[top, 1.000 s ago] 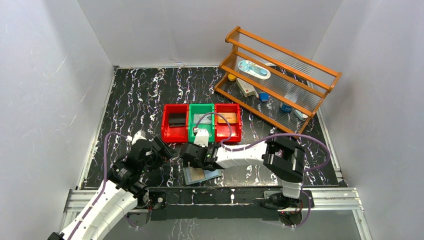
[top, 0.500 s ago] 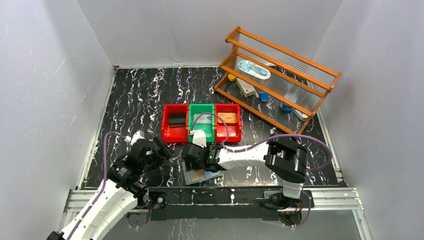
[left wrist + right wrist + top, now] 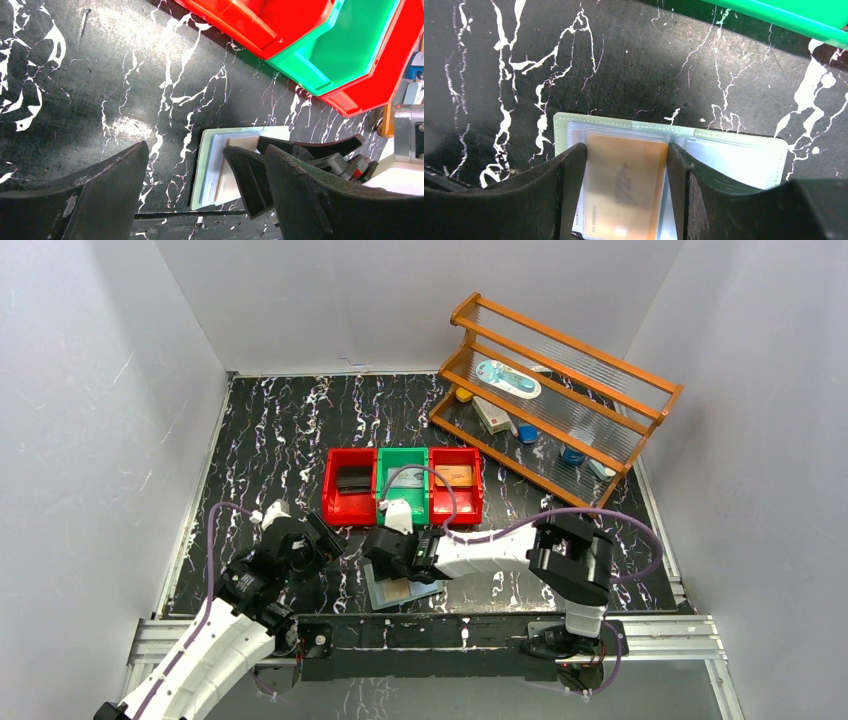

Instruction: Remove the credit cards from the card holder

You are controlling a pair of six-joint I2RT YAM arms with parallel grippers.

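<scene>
Right wrist: R end effector (image 3: 626,150) spread astride tan card (image 3: 624,192); L end effector (image 3: 206,147) spread.

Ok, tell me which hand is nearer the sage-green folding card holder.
Right. The right hand is down over the open sage-green folding card holder, straddling the tan-gold card inside; the left hand sits to the holder's left, apart.

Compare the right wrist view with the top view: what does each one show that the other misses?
Right wrist only: the right gripper's open fingers on either side of the tan card, and the clear sleeve over it. Top only: the red bins, a dark card in one, the wooden rack, and the left gripper. Both: the open wallet with that tan card, the black table, and the green bin.
</scene>
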